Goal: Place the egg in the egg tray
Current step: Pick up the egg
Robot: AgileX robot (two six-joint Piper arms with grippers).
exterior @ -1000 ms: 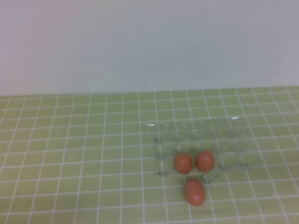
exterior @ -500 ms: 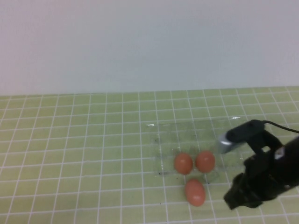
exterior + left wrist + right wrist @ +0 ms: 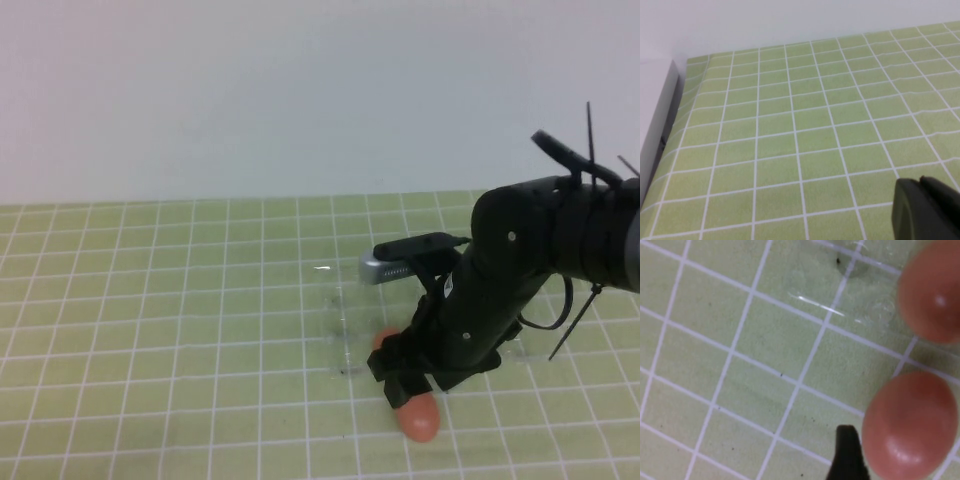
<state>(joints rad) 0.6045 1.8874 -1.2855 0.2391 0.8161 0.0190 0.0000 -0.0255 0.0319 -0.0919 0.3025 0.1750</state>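
The egg [image 3: 420,420] lies on the green tiled cloth just in front of the egg tray [image 3: 335,310], a clear plastic tray with glinting edges. My right gripper [image 3: 405,378] hangs right over the egg, open, and one dark finger [image 3: 847,455] stands beside the egg [image 3: 910,425]. A second egg [image 3: 382,340] sits in the tray's front row; it also shows in the right wrist view [image 3: 932,290]. The third egg is hidden behind the right arm. My left gripper [image 3: 926,210] is shut and empty over bare cloth, away from the eggs.
A white wall runs behind the table. In the left wrist view a white ledge [image 3: 655,125] borders the edge of the cloth. The tray's clear corner [image 3: 840,305] lies close to the loose egg.
My right arm has come in from the right and swung left over the tray. Its gripper now sits low over the loose egg, and the arm hides one egg in the tray.
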